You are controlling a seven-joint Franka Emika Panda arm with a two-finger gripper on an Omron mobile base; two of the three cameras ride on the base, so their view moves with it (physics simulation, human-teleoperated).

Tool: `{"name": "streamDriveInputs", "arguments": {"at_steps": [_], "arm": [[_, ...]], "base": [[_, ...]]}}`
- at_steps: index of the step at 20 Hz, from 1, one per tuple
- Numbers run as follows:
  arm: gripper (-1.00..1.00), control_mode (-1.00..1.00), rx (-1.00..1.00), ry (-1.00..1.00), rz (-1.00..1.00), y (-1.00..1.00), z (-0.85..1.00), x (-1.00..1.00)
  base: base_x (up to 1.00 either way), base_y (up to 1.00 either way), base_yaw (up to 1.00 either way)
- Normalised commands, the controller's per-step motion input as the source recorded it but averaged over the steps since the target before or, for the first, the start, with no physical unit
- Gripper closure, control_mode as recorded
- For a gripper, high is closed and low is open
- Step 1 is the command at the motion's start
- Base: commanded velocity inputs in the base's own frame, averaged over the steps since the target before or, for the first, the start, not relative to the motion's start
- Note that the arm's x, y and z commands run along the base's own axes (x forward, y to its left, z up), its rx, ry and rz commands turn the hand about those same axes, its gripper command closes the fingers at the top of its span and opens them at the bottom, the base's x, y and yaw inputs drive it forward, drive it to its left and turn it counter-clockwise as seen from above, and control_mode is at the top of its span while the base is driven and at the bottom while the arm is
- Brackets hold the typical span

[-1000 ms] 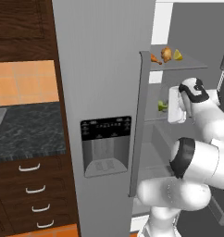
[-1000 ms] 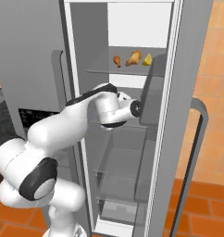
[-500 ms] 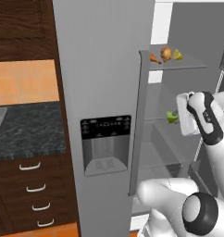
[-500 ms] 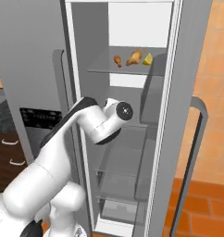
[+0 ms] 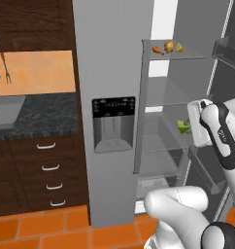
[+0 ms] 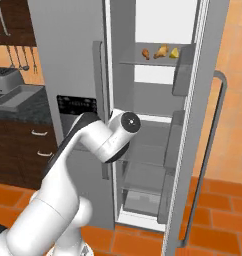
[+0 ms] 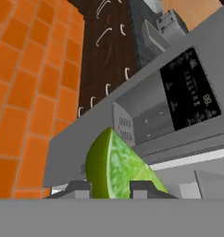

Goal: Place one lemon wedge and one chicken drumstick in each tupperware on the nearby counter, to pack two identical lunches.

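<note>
My gripper is shut on a yellow-green lemon wedge, which bulges up between the two dark fingertips. From the left base view the wedge hangs at the tip of my hand, in front of the open fridge's middle shelves. Two chicken drumsticks and a yellow lemon wedge lie on the top fridge shelf. A rectangular tupperware sits on the dark counter to the left. My arm hides the gripper in the right base view.
The grey fridge body with its black dispenser panel stands between the open compartment and the counter. The open fridge door is at my right. A silver toaster stands behind the tupperware. Drawers with white handles sit under the counter.
The hand with the green wedge has drawn back out of the fridge, down and to the right. Both base views have shifted, bringing the counter into the right base view.
</note>
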Motion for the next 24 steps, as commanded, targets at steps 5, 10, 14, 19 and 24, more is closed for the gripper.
{"name": "streamDriveInputs", "arguments": {"at_steps": [5,10,14,19,24], "arm": [[1.0,1.0,0.0,0.0,0.0,0.0,0.0,0.0],[1.0,1.0,0.0,0.0,0.0,0.0,0.0,0.0],[1.0,1.0,0.0,0.0,0.0,0.0,0.0,0.0],[1.0,1.0,0.0,0.0,0.0,0.0,0.0,0.0],[1.0,1.0,0.0,0.0,0.0,0.0,0.0,0.0]], "base": [[0.02,1.0,0.06],[0.0,1.0,0.02],[0.21,1.0,0.01],[0.36,1.0,0.0],[0.95,1.0,-0.02]]}}
